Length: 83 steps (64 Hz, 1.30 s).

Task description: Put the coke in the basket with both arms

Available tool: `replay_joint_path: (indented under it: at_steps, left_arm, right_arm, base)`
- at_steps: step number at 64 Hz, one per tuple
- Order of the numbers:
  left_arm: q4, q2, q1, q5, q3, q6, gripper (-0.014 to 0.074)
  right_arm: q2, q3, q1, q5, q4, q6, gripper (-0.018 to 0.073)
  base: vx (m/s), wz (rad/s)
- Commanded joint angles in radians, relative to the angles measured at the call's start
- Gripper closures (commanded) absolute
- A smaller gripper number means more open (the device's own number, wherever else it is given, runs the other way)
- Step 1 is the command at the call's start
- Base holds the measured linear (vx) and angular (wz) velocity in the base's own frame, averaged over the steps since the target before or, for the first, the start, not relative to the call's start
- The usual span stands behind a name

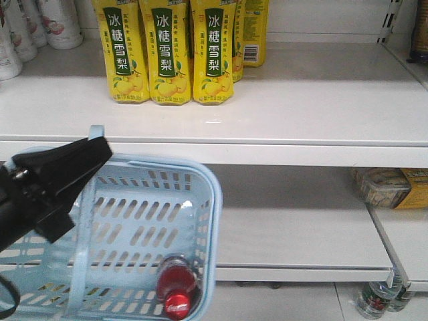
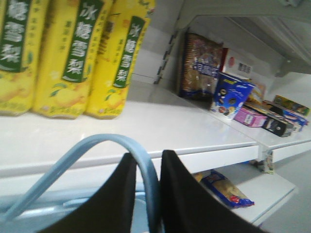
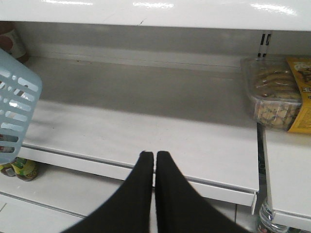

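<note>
so the plastic bottle of dark cola with the red coca-cola wrap (image 1: 178, 292) already lies on its side on the slotted floor of the light blue plastic shopping basket (image 1: 215, 200), near the front right corner, red cap toward the camera. placement looks done; what's left, i'd judge, is holding the basket steady.

left black wedge gripper (image 2: 148, 194) is pinched on the basket's flat blue handle (image 2: 97, 145); the handle strip runs up between the two fingers (image 2: 184, 199) and arches away to the left. in the front view it sits at the top of the handle, above the middle of the basket, so the load hangs beneath it, and the basket looks tilted.

right black gripper (image 3: 154, 167) is empty, tips pressed together, hovering over the bare white lower shelf (image 3: 146, 116), well apart from the basket corner at the far left of its view.

for doing this well:
- keep the left pinch firm; a thin handle can slide or pivot in the grip
- move slowly and level, since a bottle on its side rolls
- stay clear of the yellow pear-drink bottles (image 1: 167, 53) on the upper shelf just above the rim
- keep the right arm out of the basket's path
</note>
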Motion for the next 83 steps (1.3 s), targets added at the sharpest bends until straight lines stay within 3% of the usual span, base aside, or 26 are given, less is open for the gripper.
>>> replay_joint_path:
  at_steps: [1,33,43,55,66,76,83]
  left_arm:
    - [-0.142,-0.096,0.012,-0.018,0.04,0.098,0.0603]
    - [-0.538,-0.452,0.012,0.057,0.441,0.498,0.0603]
    - [-0.538,-0.514,0.012,0.144,0.487,0.557,0.0603]
    - [-0.538,-0.563,0.012,0.275,0.489,0.75,0.0603]
    - [-0.538,-0.675,0.024,0.316,0.49,0.879,0.0603]
    - [-0.544,-0.803,0.101,0.382,0.49,0.895,0.0603]
    - [-0.549,-0.867,0.193,0.446,0.49,0.891,0.0603]
  right_arm:
    - [0.012,-0.024,-0.002,-0.068,-0.024,-0.003,0.0561]
    - [0.012,-0.024,-0.002,-0.069,-0.024,-0.003,0.0561]
    - [0.012,-0.024,-0.002,-0.069,-0.024,-0.003,0.0561]
    - [0.012,-0.024,-0.002,-0.069,-0.024,-0.003,0.0561]
    - [0.012,-0.024,-0.002,-0.069,-0.024,-0.003,0.0561]
    - [0.012,-0.024,-0.002,-0.069,-0.024,-0.003,0.0561]
    - [0.012,-0.024,-0.002,-0.069,-0.024,-0.003,0.0561]
  base:
    - [0.0,0.0]
    - [0.0,0.0]
    - [0.0,0.0]
    - [0.0,0.0]
    - [0.0,0.0]
    - [0.0,0.0]
    - [0.0,0.0]
